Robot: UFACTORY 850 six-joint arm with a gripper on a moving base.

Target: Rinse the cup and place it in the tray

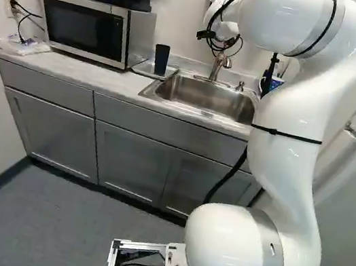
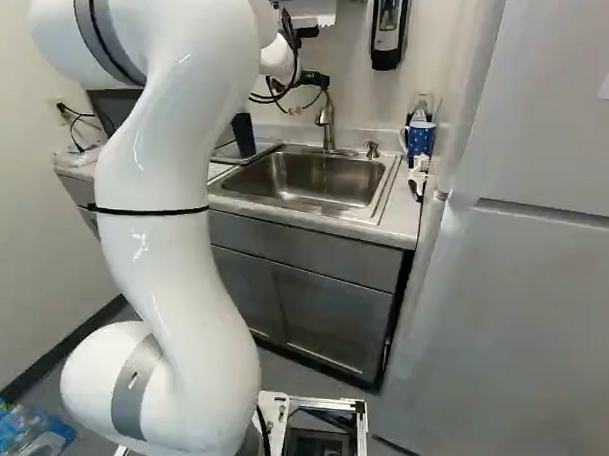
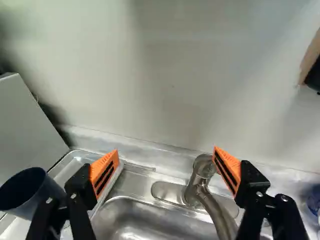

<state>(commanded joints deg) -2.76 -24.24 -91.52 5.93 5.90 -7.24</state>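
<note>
2 fingers (image 3: 105, 172) apart, 1 dark cup (image 1: 160, 61)

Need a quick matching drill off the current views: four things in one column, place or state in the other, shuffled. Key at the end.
Things
1. Dark cup
2. Claw
3. Faucet
4. Microwave

Place or state
A. Open, gripping nothing
B. On the counter, right beside the tray
C. At the back of the sink, by the wall
D. Standing on the tray

Right pairs: 1-D, 2-A, 3-C, 4-B
</note>
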